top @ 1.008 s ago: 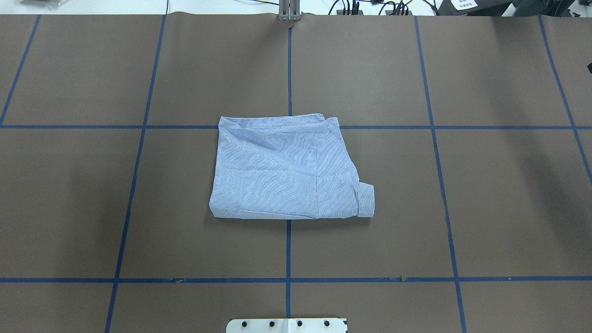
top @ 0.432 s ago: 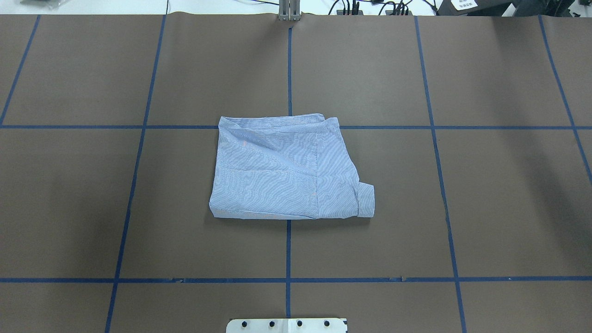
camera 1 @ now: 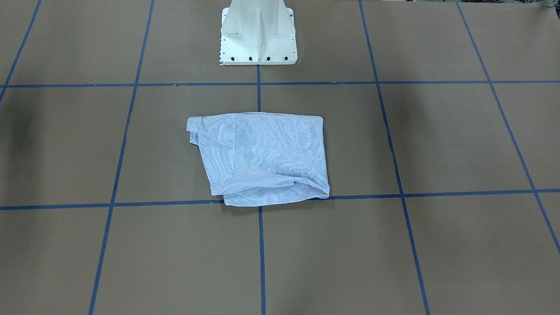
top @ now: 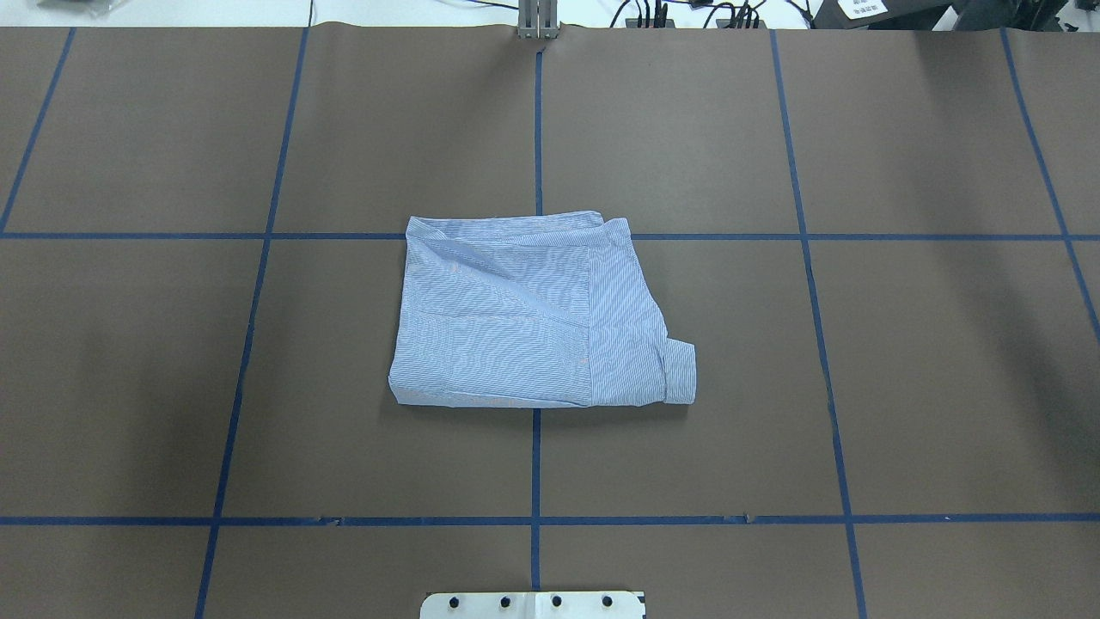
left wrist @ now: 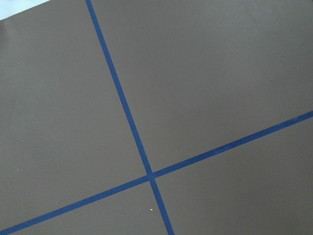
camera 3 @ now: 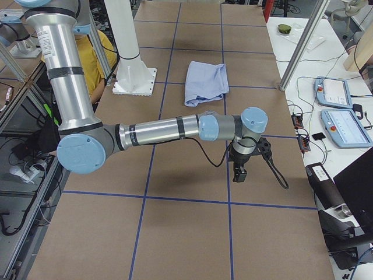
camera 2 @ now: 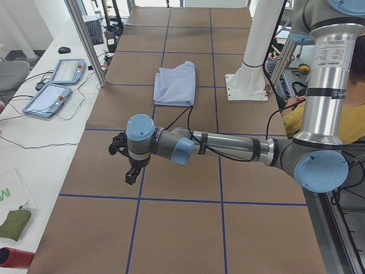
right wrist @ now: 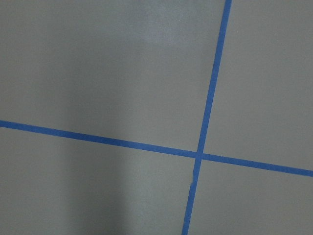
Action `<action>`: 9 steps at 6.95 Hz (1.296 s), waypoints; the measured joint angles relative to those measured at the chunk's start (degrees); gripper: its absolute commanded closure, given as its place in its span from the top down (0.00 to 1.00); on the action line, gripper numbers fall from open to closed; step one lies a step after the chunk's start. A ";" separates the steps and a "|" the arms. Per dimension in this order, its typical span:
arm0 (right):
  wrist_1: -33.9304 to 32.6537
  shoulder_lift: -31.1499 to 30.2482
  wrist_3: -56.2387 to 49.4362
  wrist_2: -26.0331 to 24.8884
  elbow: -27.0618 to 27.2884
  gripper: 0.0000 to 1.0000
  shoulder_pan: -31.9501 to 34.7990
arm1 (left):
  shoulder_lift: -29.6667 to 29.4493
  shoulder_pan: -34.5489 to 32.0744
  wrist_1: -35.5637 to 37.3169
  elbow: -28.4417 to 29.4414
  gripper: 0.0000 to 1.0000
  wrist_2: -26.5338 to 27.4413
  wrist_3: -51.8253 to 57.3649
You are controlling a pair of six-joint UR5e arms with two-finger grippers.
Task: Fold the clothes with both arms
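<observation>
The clothes are one light blue-and-white striped shirt (top: 516, 318), folded into a compact rectangle at the middle of the brown table, with a cuff sticking out at its near right corner. It also shows in the front view (camera 1: 267, 157) and both side views (camera 2: 175, 85) (camera 3: 205, 81). Neither arm touches it. My left gripper (camera 2: 132, 171) hangs over bare table far to the left of the shirt, and I cannot tell its state. My right gripper (camera 3: 239, 174) hangs far to the right, state likewise unclear. Both wrist views show brown table and blue tape, the left one also a white surface past the table's edge.
The white pedestal base (camera 1: 258, 35) stands at the table's robot side. Metal posts (camera 2: 85, 40) (camera 3: 303, 41) rise at the far edge. Side benches hold control tablets (camera 2: 57, 85) (camera 3: 338, 105) and cables. A person in yellow (camera 3: 96, 46) sits behind the robot.
A small dark shape at the right edge of the overhead view a second ago is gone from it. The shirt has not moved.
</observation>
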 measured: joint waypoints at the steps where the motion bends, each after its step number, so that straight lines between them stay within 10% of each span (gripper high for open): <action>1: 0.03 -0.26 -0.02 -0.05 0.42 1.00 -0.05 | 0.06 -0.15 -0.19 0.02 1.00 -0.24 -0.03; 9: 0.65 -1.82 -0.01 5.83 0.99 1.00 -0.12 | -0.53 -0.18 -0.68 -1.11 1.00 -0.07 -0.10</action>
